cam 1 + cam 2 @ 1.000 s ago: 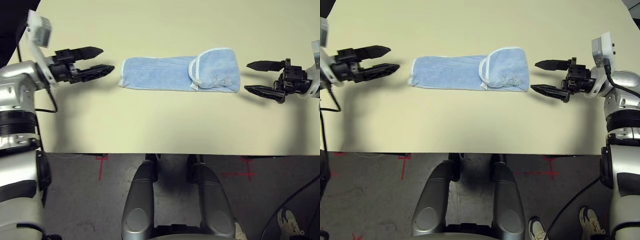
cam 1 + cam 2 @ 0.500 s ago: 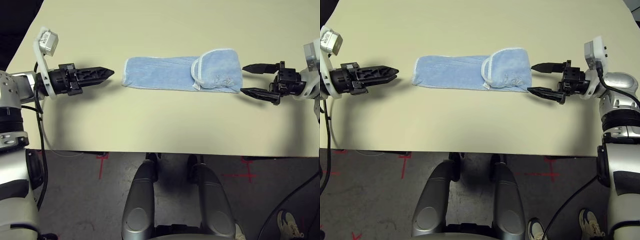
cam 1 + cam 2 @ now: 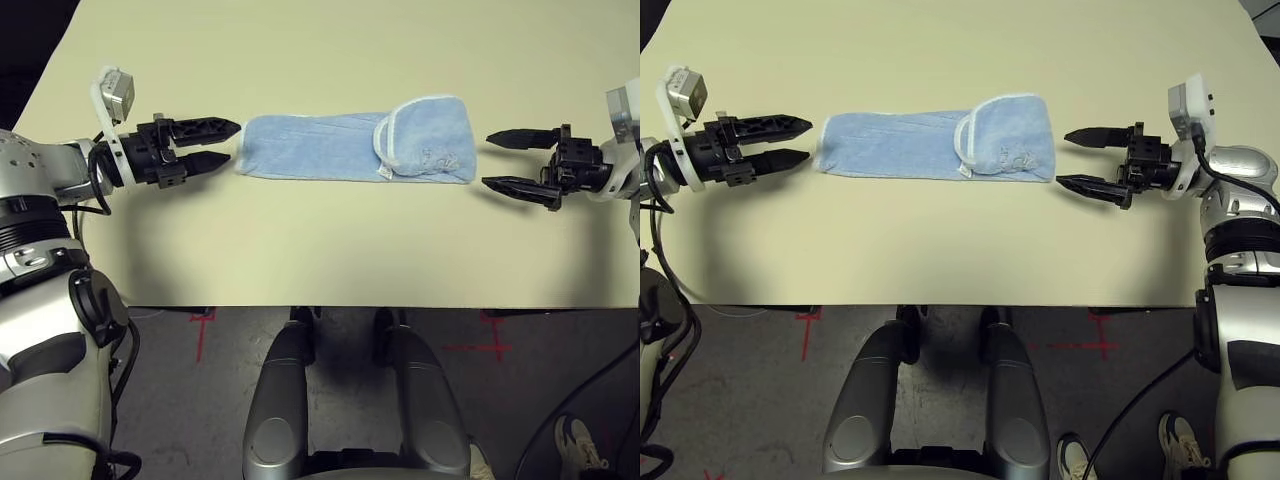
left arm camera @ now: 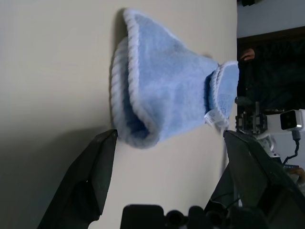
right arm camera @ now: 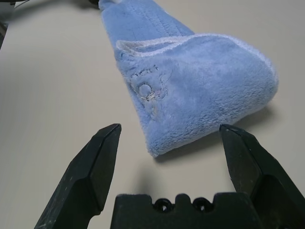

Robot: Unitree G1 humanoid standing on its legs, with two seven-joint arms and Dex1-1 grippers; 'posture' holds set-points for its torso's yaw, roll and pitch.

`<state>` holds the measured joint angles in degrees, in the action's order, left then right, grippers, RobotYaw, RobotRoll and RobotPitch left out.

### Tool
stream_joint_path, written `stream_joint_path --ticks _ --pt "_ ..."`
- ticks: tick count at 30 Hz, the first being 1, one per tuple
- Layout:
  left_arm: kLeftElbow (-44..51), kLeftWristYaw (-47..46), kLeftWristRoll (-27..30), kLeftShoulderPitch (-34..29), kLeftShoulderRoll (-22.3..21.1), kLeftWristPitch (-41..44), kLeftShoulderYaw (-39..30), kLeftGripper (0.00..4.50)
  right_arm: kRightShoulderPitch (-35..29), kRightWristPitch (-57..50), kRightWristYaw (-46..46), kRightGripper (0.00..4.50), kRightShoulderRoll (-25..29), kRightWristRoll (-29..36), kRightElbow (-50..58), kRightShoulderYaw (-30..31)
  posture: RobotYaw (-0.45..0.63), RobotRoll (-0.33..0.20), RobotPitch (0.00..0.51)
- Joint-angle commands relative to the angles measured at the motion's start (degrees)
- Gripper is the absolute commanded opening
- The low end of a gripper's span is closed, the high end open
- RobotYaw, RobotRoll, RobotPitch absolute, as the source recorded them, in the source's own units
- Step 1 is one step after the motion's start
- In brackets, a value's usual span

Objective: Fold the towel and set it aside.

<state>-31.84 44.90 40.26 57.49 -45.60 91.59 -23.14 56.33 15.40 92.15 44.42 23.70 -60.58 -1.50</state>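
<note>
Left hand now closer — just beside towel end

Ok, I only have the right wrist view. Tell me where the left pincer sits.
Observer: The left pincer is at the towel's far end from you, open, its tips just short of the cloth.
Operator: Give me the towel's full shape.
Observer: A long strip across the table, with your end folded back over itself.
Operator: Check the right pincer against it.
Observer: The right pincer is open and level with the folded end, with bare table between them.
</note>
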Motion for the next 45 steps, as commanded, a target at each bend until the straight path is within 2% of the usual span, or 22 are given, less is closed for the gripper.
stream_joint_path --ticks 1,12,17,28,32,44,45 --pt "2.22 -2.12 5.53 -2.21 -1.46 0.91 1.48 4.50 -0.44 -0.55 0.35 4.48 0.46 -0.49 1.39 -0.93 0.08 0.000 0.363" --pt "2.54 -11.23 16.24 -2.67 0.08 0.91 3.12 4.50 -0.73 -2.01 0.35 4.48 -0.37 -1.62 4.21 -1.87 0.07 0.000 0.364" --pt "2.37 -15.76 16.96 -1.62 3.14 0.91 2.04 4.50 -0.87 -3.08 0.34 4.48 -0.81 -2.41 5.57 -2.64 0.07 0.000 0.365" --pt "5.60 -21.29 10.74 -2.35 7.15 -1.10 -2.56 4.50 -2.65 -6.08 -0.79 4.48 -1.39 -2.55 10.73 -3.28 0.07 0.000 0.363" --pt "5.51 -20.44 9.33 -2.34 6.32 -1.68 -2.16 4.50 -3.09 -7.12 -1.37 4.48 -1.64 -2.55 12.48 -3.30 0.07 0.000 0.363" --pt "5.41 -17.74 5.53 -3.62 5.50 -4.94 -0.19 4.50 -1.85 -5.07 -0.81 4.48 -1.75 -3.60 8.21 -3.25 0.07 0.000 0.366" --pt "5.22 -17.48 5.20 -3.60 5.45 -5.48 0.15 4.33 -1.69 -4.89 -0.72 4.50 -1.72 -3.73 7.83 -3.27 0.07 0.000 0.365"
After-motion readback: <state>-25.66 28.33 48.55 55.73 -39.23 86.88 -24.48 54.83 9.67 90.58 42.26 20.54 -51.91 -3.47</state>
